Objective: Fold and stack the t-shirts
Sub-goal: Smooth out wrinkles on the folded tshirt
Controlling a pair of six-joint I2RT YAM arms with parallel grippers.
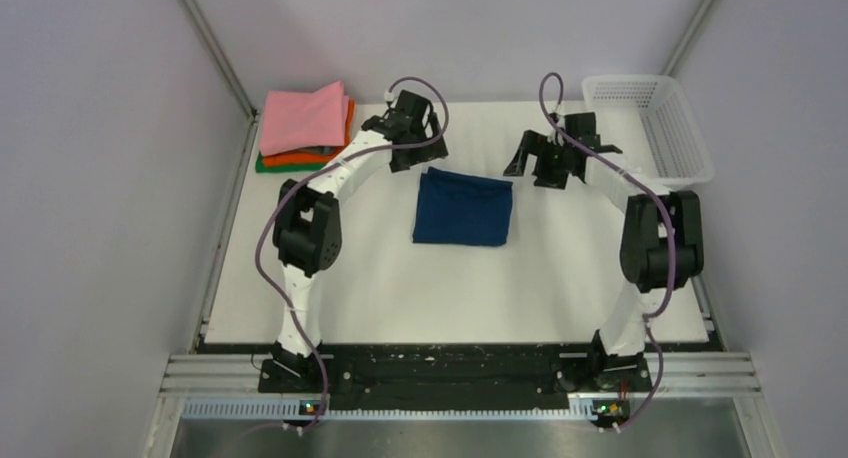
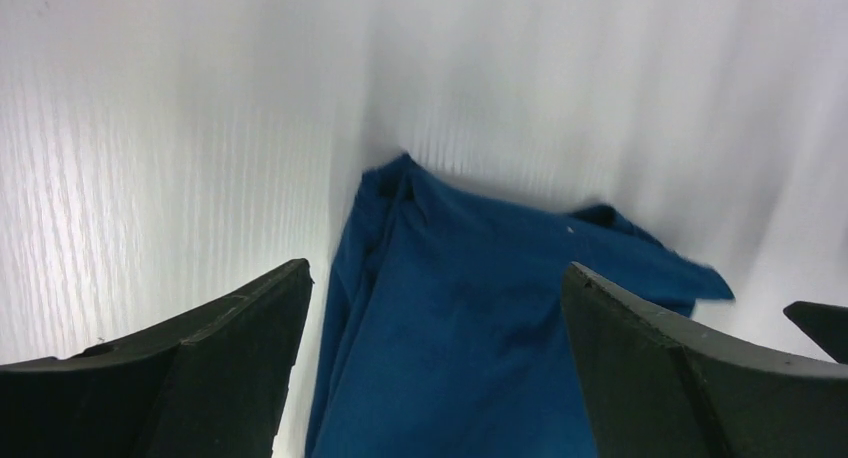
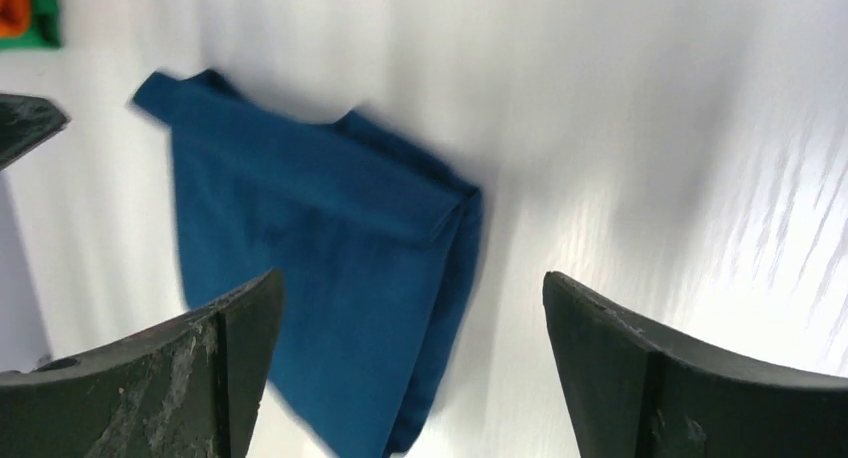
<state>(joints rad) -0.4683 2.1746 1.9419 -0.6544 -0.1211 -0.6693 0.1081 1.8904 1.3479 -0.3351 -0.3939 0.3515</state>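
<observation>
A dark navy blue t-shirt [image 1: 463, 208] lies folded into a rectangle on the white table, mid-field; it also shows in the left wrist view [image 2: 470, 328] and the right wrist view [image 3: 320, 268]. A stack of folded pink [image 1: 302, 118], orange [image 1: 330, 154] and green [image 1: 268, 165] t-shirts sits at the far left corner. My left gripper [image 1: 418, 158] is open and empty, hovering over the navy shirt's far left corner. My right gripper [image 1: 545, 168] is open and empty, just beyond the shirt's far right corner.
A white plastic mesh basket [image 1: 660, 128] stands at the far right of the table. The table's white surface [image 1: 400, 288] stretches between the navy shirt and the arm bases. Grey walls close in on both sides.
</observation>
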